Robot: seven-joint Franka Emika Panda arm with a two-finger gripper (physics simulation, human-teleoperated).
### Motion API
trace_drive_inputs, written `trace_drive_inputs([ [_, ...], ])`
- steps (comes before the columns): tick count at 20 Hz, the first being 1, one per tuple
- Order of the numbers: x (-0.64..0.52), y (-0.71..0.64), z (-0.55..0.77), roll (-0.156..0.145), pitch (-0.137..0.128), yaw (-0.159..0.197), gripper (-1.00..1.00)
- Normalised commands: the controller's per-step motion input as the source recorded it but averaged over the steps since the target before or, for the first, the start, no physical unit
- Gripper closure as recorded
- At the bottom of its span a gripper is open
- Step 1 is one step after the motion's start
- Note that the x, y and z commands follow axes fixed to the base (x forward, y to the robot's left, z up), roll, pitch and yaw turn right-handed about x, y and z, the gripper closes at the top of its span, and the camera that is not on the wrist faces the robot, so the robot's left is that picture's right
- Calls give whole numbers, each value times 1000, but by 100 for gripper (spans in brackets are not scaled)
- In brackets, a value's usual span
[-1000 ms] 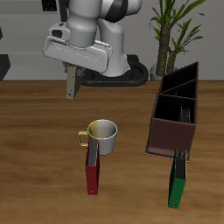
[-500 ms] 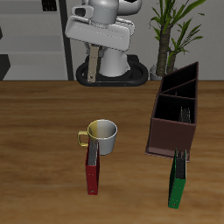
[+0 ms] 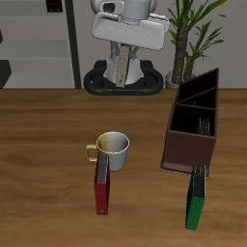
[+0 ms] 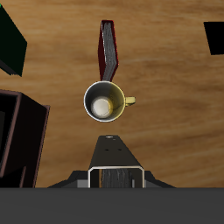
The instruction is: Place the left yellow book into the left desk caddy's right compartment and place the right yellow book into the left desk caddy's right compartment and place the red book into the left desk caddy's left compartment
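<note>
Exterior view. The gripper [image 3: 122, 69] hangs high above the table's back part, holding a thin pale book [image 3: 123, 66] on edge between its fingers; by its look, one of the two yellow books. The caddy [image 3: 193, 128] lies beside and behind the mug [image 3: 111, 150]. In the caddy's section nearest the table's front edge a thin upright shape shows, possibly the other yellow book; too small to confirm. The red book [image 3: 101, 185] stands on edge just in front of the mug, touching or nearly so. The green book [image 3: 196, 198] lies just in front of the caddy's near end.

Judgement: a yellow book is in transit, the red one not yet handled. The next move calls for carrying across to the caddy, lining the book up with its partitions, then lowering into the right compartment.

Wrist view. The mug [image 4: 105, 100] is directly below, the red book [image 4: 107, 48] beyond it. Only a corner of the caddy [image 4: 19, 131] and a piece of the green book [image 4: 12, 42] show; both are cut off. The held book is foreshortened and its cover colour cannot be made out.
</note>
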Motion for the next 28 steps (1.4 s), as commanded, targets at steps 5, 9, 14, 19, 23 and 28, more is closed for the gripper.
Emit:
trace_drive_inputs([
  [5, 275, 551, 182, -36, 27, -29, 100],
  [9, 174, 384, 84, -22, 3, -22, 100],
  [14, 368, 583, -28, 3, 46, -70, 100],
  [19, 189, 392, -101, 16, 33, -17, 100],
  [23, 330, 324, -176, 24, 73, -36, 100],
  [28, 103, 287, -149, 40, 19, 16, 100],
])
